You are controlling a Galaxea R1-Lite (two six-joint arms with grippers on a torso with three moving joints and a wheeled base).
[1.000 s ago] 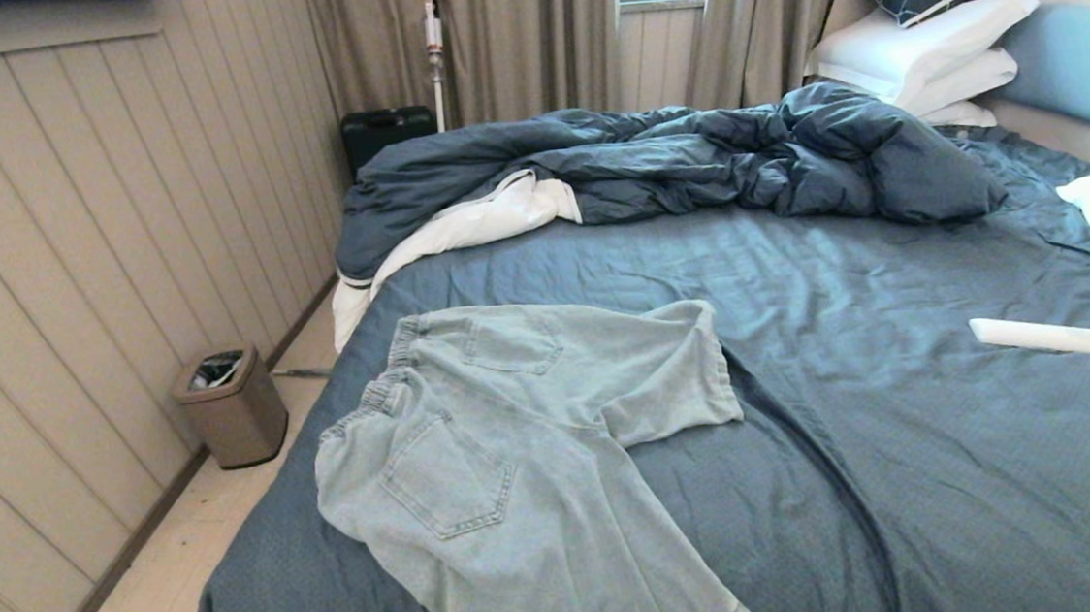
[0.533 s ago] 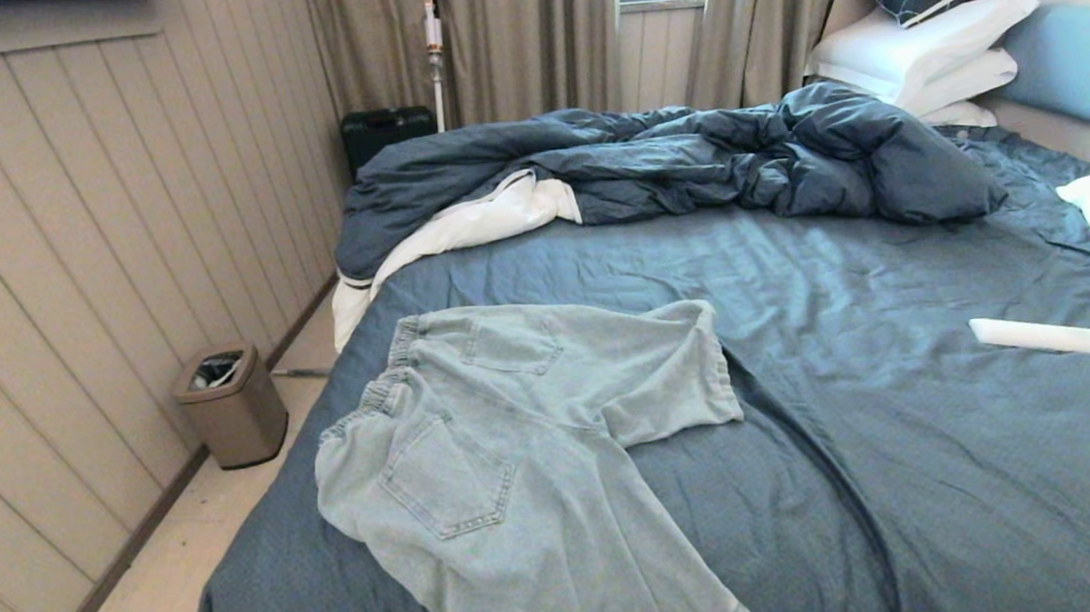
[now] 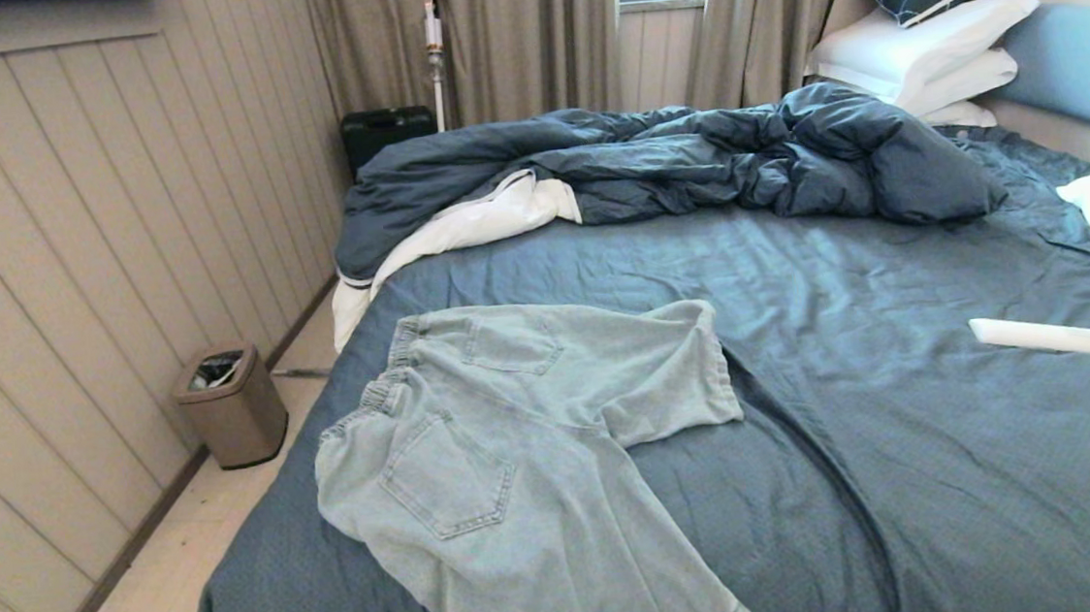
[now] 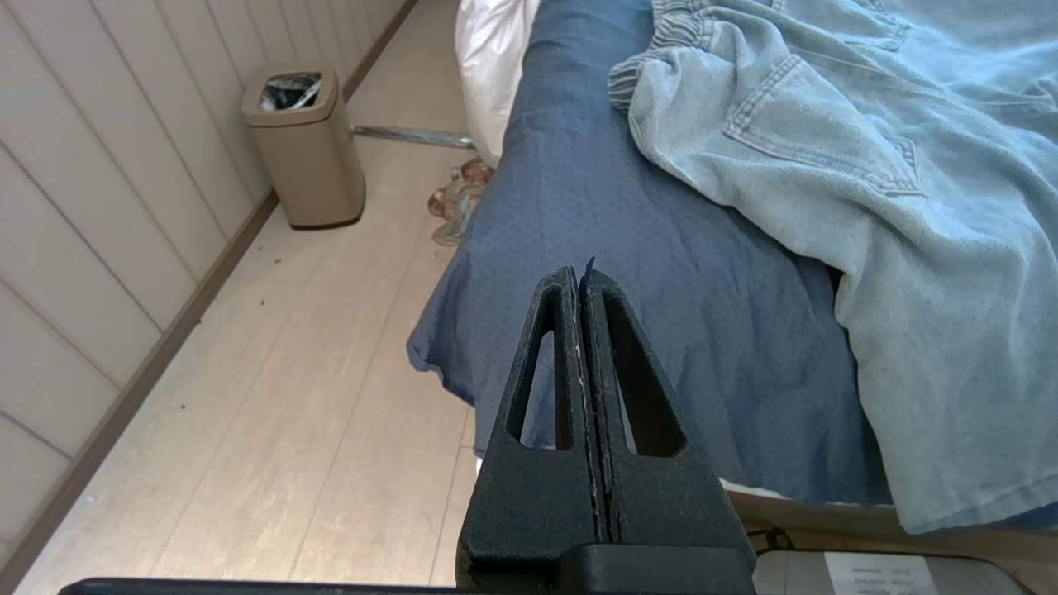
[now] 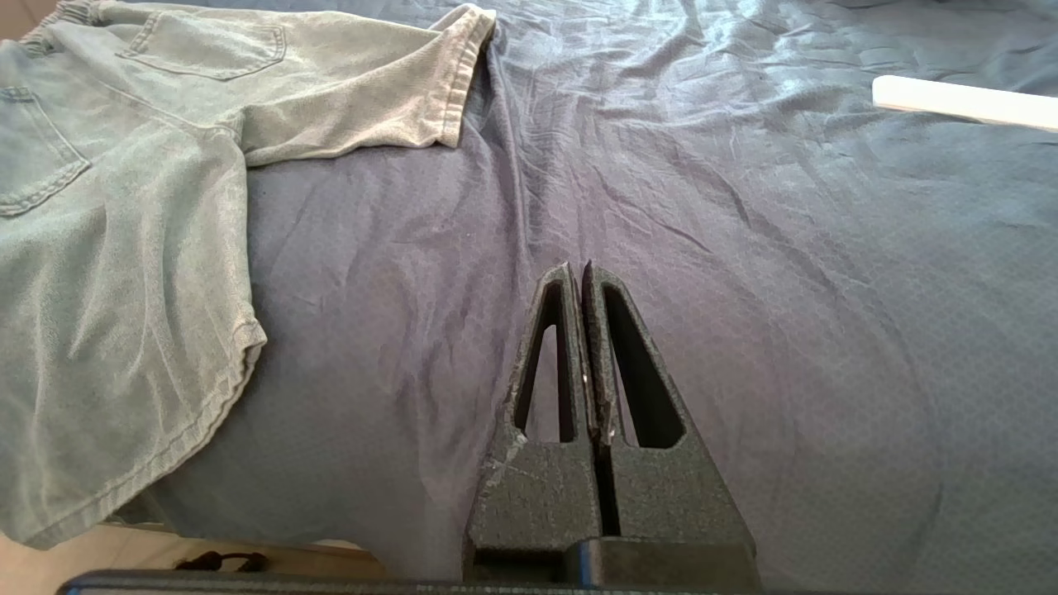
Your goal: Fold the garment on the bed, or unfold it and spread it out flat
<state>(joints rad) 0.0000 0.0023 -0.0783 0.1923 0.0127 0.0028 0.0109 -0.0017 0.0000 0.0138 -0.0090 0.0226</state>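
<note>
The pale denim shorts (image 3: 517, 444) lie back-side up on the near left part of the bed (image 3: 908, 472), spread on the slate-blue sheet with both patch pockets showing. The gathered waistband points toward the left edge of the mattress. One leg stretches toward the near edge and hangs slightly over it; the other leg runs to the right, its hem ending near the middle of the bed. The fabric is loosely rumpled rather than smooth.

Neither arm appears in the head view. In its own wrist view the left gripper (image 4: 583, 273) hangs off the near left corner of the bed, above the sheet where it drapes toward the floor, with its two black fingers pressed together and nothing between them. It is apart from the shorts, which lie beyond it and to its right. The right gripper (image 5: 577, 271) hovers over bare sheet at the near edge, to the right of the shorts' near leg, its fingers likewise closed against each other and empty.

A rumpled dark blue duvet (image 3: 689, 163) is heaped across the far side of the bed, and white pillows (image 3: 924, 48) are stacked at the far right by the headboard. A slim white object (image 3: 1044, 337) rests on the sheet to the right. A small tan bin (image 3: 232, 404) stands on the floor by the left wall.
</note>
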